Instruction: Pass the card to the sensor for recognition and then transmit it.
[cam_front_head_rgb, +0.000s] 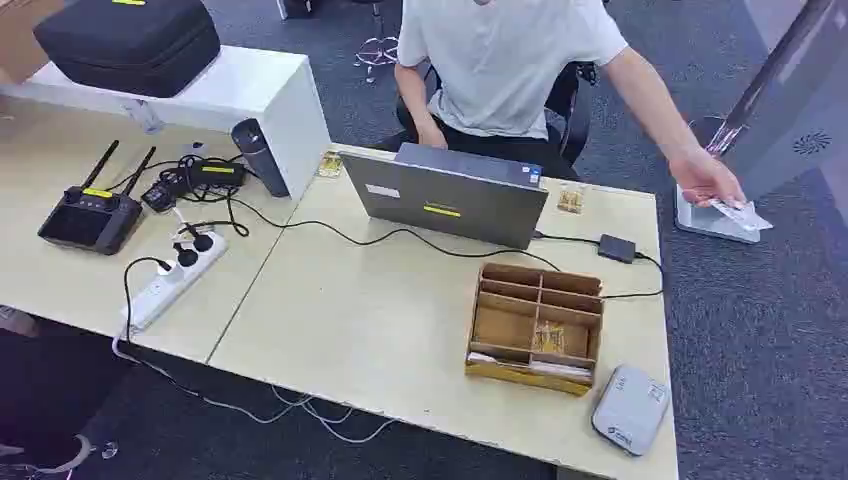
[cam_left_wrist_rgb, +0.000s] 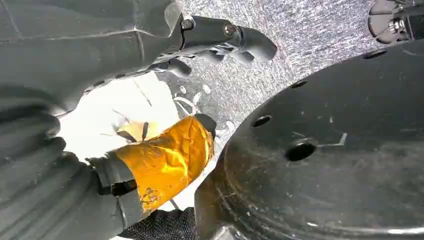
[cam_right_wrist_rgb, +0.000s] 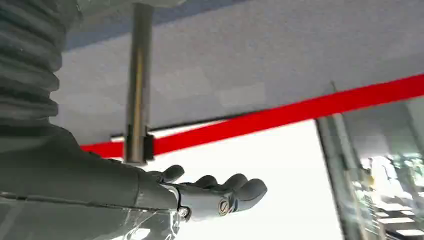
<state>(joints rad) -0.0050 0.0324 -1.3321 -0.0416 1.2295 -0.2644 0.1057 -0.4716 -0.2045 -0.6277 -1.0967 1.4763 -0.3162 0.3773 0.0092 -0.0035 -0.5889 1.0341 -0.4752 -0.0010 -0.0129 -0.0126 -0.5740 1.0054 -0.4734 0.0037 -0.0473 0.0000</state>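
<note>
A brown divided organiser box (cam_front_head_rgb: 536, 327) is sitting on the worktop (cam_front_head_rgb: 380, 330) near its right front corner. One of its near compartments is holding a small yellowish packet (cam_front_head_rgb: 546, 338), and thin flat items are lying along its front slot; the other compartments are showing bare cardboard. Just beside the box, toward the corner, a grey card sensor (cam_front_head_rgb: 630, 408) is lying flat.

Behind the box an open laptop (cam_front_head_rgb: 450, 195) is standing with its lid back facing the camera, a cable running from it to a small black adapter (cam_front_head_rgb: 617, 248). Farther left a white power strip (cam_front_head_rgb: 175, 277), a black controller with two antennas (cam_front_head_rgb: 92, 218) and a black case (cam_front_head_rgb: 128, 40) on a white shelf are resting well apart from the box.

A person in a white shirt (cam_front_head_rgb: 505, 60) is sitting behind the laptop, reaching one hand (cam_front_head_rgb: 708, 180) out past the worktop's right edge, where the card (cam_front_head_rgb: 738, 213) is held in the fingers.

The left robot hand (cam_left_wrist_rgb: 220, 42) is hanging with fingers loosely apart, holding nothing. The right robot hand (cam_right_wrist_rgb: 215, 192) is also holding nothing, its fingers gently curved and apart.
</note>
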